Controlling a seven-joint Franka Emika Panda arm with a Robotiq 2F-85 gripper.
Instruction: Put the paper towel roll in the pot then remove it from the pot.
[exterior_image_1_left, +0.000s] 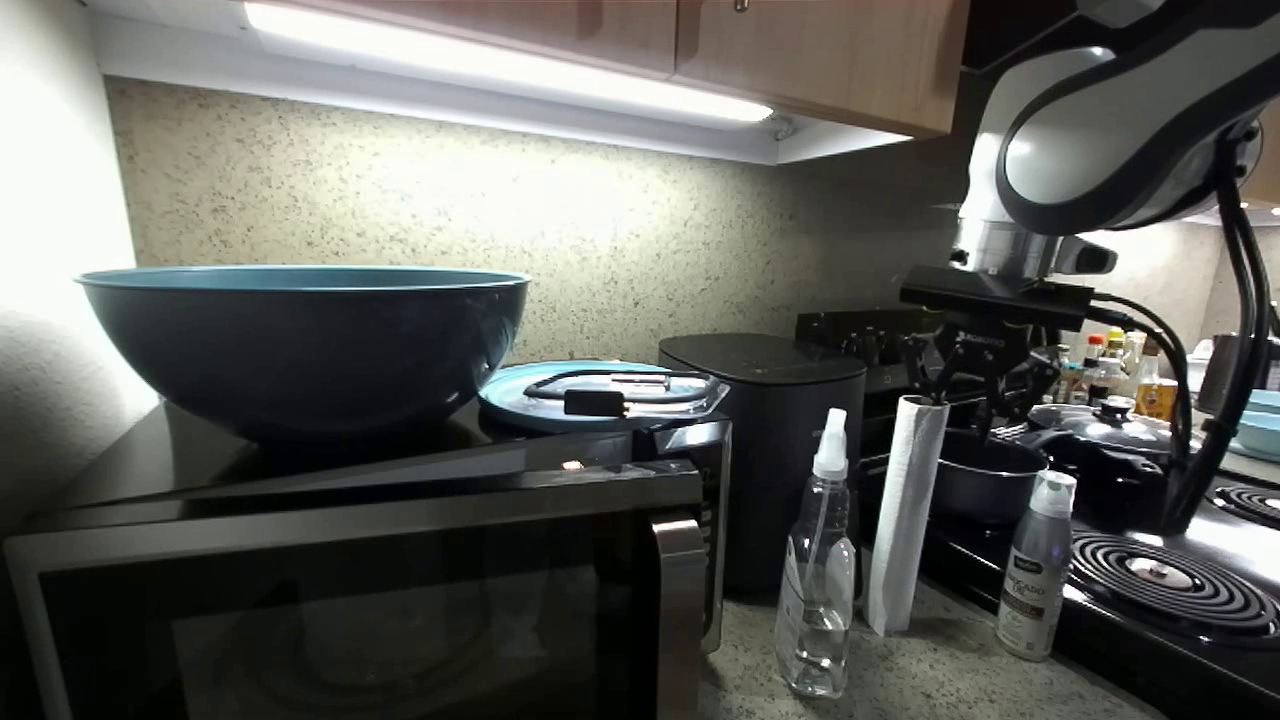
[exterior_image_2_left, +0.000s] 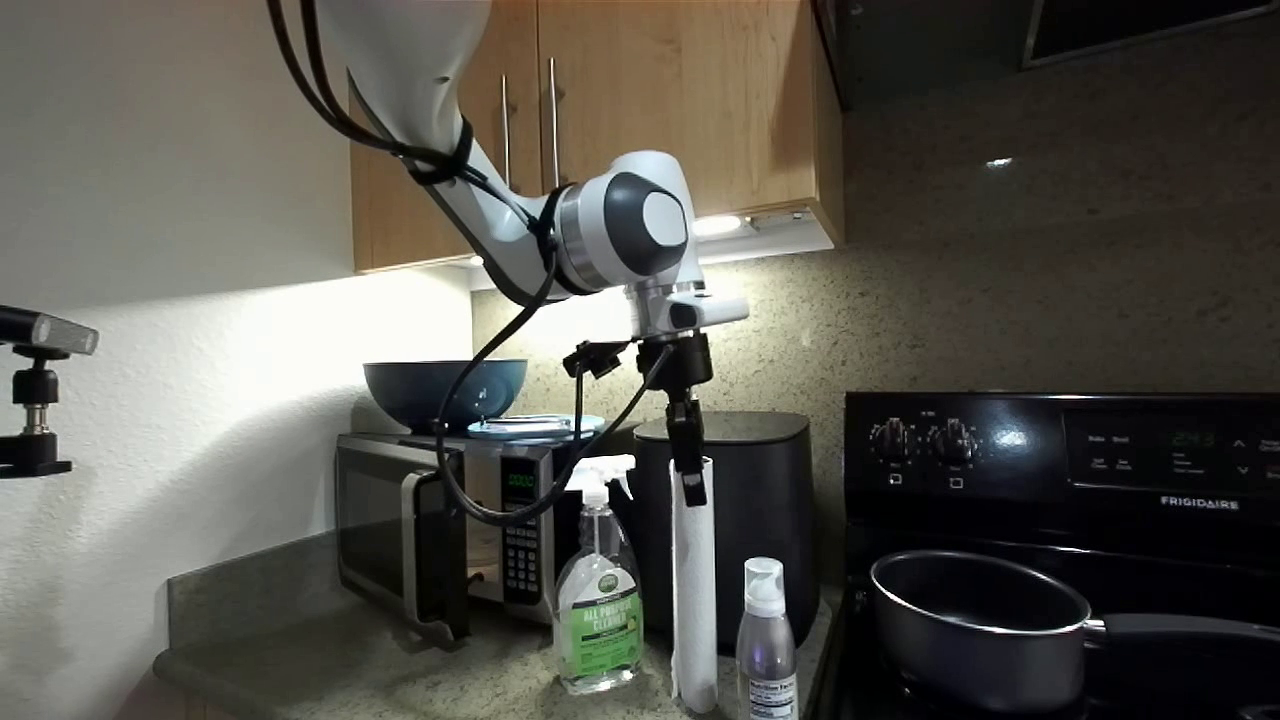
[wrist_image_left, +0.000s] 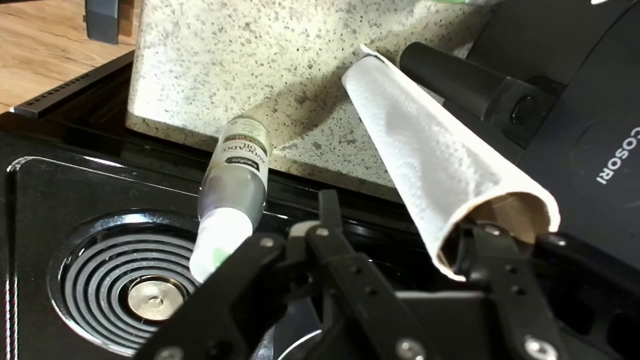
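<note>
Paper towel roll, top partly behind jaws in an exterior view.

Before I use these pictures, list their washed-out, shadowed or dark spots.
In an exterior view, the under-cabinet light washes out the backsplash; in the wrist view, a shadow crosses the countertop beside the paper towel roll, and the oil bottle's cap looks overexposed; in an exterior view, the pot is dark inside.
</note>
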